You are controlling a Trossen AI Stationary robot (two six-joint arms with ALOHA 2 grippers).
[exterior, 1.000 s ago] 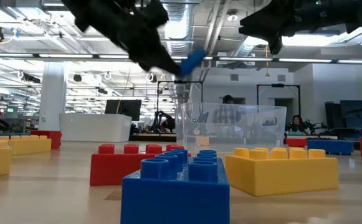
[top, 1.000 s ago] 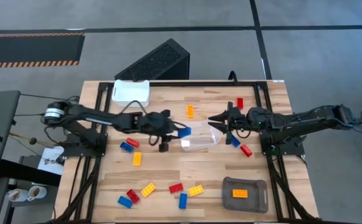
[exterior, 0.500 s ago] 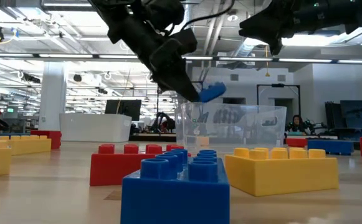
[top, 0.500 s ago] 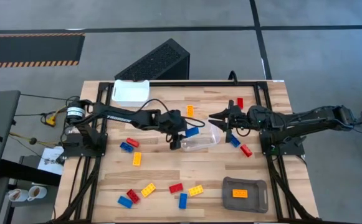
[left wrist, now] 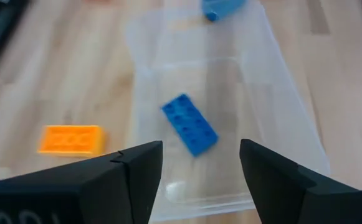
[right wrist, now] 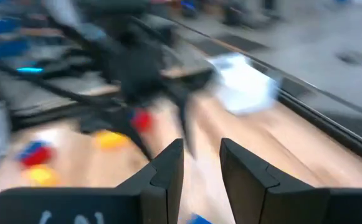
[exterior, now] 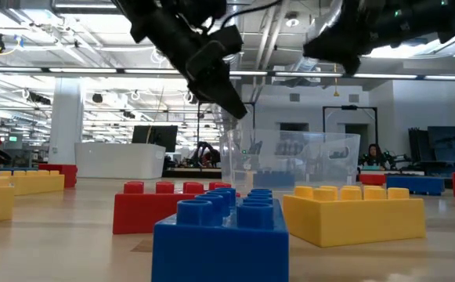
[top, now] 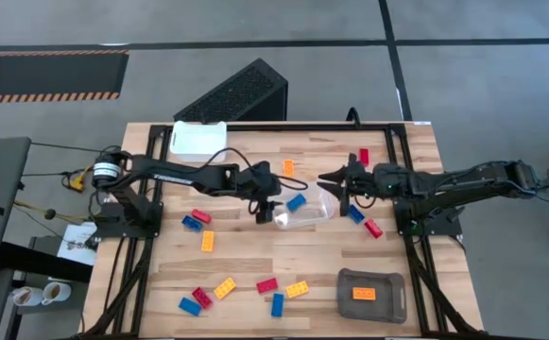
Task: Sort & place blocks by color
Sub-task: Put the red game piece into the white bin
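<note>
My left gripper [top: 272, 206] [left wrist: 200, 158] stands open over the near-left rim of the clear container [top: 304, 215] [left wrist: 280, 93], touching nothing. A blue block [top: 296, 201] [left wrist: 190, 124] lies flat on the container's floor, studs up, just beyond the fingers. My right gripper [top: 329, 179] [right wrist: 202, 155] hovers open at the container's far right side with nothing between its fingers. Other red, blue and yellow-orange blocks lie loose on the wooden table, among them an orange one [top: 288, 167] [left wrist: 70, 139] and a blue one [top: 354, 214].
A grey tray [top: 387, 280] at the near right holds an orange block [top: 364, 294]. A white container [top: 198, 139] sits at the far left, with a black perforated box [top: 236, 94] behind the table. Several blocks lie along the near edge [top: 266, 285] and left of centre [top: 201, 216].
My left gripper has carried the blue block toward the table's right, over the clear container, tipping downward. It has opened and let go. The block has fallen into the container and now lies on its floor.
</note>
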